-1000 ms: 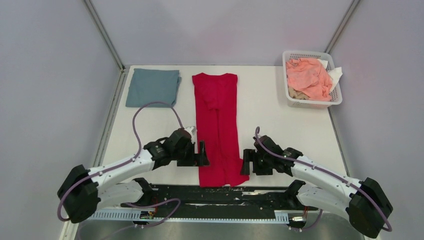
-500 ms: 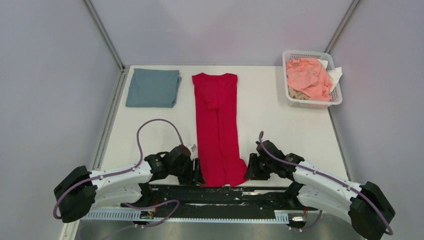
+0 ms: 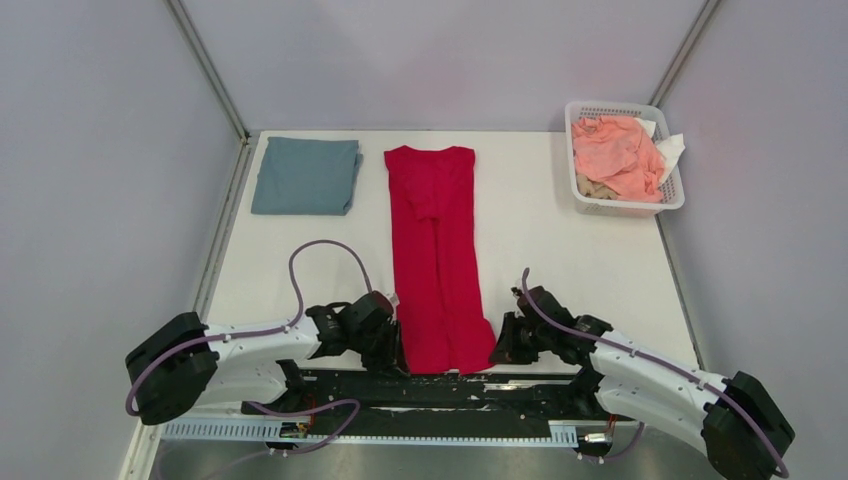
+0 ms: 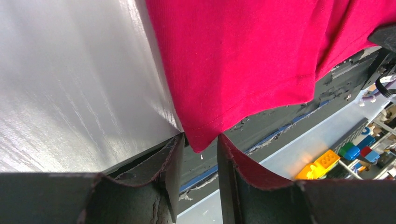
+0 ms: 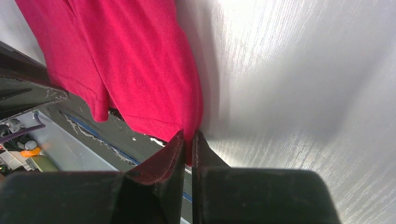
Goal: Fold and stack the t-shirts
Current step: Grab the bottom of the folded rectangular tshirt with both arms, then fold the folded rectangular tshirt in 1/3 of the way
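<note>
The red t-shirt (image 3: 435, 260) lies folded into a long narrow strip down the middle of the white table (image 3: 560, 240), its hem hanging over the near edge. A grey-blue t-shirt (image 3: 305, 175) rests folded at the back left. My left gripper (image 3: 395, 352) is at the hem's left corner. In the left wrist view the red corner (image 4: 201, 140) sits between the fingers (image 4: 173, 158), which stand apart with gaps beside it. At the hem's right corner, my right gripper (image 3: 497, 350) has its jaws pressed together on the red cloth (image 5: 140, 60).
A white mesh basket (image 3: 622, 208) at the back right holds crumpled pink cloth (image 3: 615, 155) and a pale piece. Below the table's near edge runs the black mounting rail (image 3: 440, 390). Grey walls enclose the table on three sides.
Both grippers have come down and back from beside the shirt to its hem corners at the near edge. Both have been closing, the right one onto the cloth.
</note>
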Controlling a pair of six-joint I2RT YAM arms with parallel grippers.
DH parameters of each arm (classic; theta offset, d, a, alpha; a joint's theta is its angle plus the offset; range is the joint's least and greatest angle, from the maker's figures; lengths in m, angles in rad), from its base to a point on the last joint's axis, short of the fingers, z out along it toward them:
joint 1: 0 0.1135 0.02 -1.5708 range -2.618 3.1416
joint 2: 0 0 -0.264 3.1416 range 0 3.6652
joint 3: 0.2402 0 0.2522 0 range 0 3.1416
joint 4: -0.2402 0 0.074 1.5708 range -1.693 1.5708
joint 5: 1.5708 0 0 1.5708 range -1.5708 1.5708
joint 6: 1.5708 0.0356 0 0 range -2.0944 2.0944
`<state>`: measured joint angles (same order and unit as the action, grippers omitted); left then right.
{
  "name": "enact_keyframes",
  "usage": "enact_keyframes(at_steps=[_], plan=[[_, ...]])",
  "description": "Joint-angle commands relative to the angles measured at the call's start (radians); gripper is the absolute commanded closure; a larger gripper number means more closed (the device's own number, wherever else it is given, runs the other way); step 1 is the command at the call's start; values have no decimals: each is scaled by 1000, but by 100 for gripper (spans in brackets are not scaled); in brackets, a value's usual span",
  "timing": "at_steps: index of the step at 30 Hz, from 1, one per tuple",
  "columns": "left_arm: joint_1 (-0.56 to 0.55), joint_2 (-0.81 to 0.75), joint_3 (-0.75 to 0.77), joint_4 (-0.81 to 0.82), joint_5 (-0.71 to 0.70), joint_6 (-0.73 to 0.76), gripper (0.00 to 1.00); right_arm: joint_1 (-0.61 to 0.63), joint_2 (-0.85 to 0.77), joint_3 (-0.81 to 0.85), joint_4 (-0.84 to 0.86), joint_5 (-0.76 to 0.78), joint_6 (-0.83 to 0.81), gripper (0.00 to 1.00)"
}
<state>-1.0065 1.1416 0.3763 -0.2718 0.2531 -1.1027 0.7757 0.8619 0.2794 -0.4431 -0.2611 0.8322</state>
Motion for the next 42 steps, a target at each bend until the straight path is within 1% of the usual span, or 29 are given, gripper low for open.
enact_keyframes(at_steps=[1,2,4,5,6,7,8,11,15,18,21,24,27,29,32,35,39,42], plan=[[-8,29,32,22,-62,-1,58,2,-30,-22,23,-16,14,91],[-9,36,40,25,-68,1,59,2,-29,-22,26,-19,12,91],[-9,53,51,40,-67,13,65,2,-21,-23,37,-26,7,92],[-7,60,57,43,-65,23,75,2,-17,-24,44,-30,8,94],[-7,74,65,47,-58,28,83,3,-11,-26,50,-36,8,98],[-8,81,70,46,-56,35,97,2,-6,-28,54,-41,11,100],[-8,92,77,46,-47,41,99,2,-5,-30,57,-47,16,100],[-9,85,76,32,-26,40,100,3,-23,-45,50,-68,60,100],[-22,16,44,30,9,32,100,3,-67,-63,7,-96,117,100],[-31,-38,16,39,39,31,100,4,-78,-70,-3,-158,137,100],[-37,-76,-2,63,81,40,100,3,-88,-70,-3,-178,133,100],[-37,-107,-6,74,84,54,100,2,-114,-38,-2,-166,124,100],[-33,-130,26,70,41,93,100,2,-111,20,-2,-105,98,100],[-12,-126,63,55,20,133,100,-3,-88,77,1,-38,59,100],[80,-108,103,65,14,183,100,-11,-13,176,6,85,11,100],[158,-65,147,91,15,226,100,-16,57,245,66,170,-5,100],[251,-2,208,157,8,259,100,-53,168,319,149,219,-26,100],[332,51,249,199,36,281,100,-125,263,383,200,193,-55,100]])
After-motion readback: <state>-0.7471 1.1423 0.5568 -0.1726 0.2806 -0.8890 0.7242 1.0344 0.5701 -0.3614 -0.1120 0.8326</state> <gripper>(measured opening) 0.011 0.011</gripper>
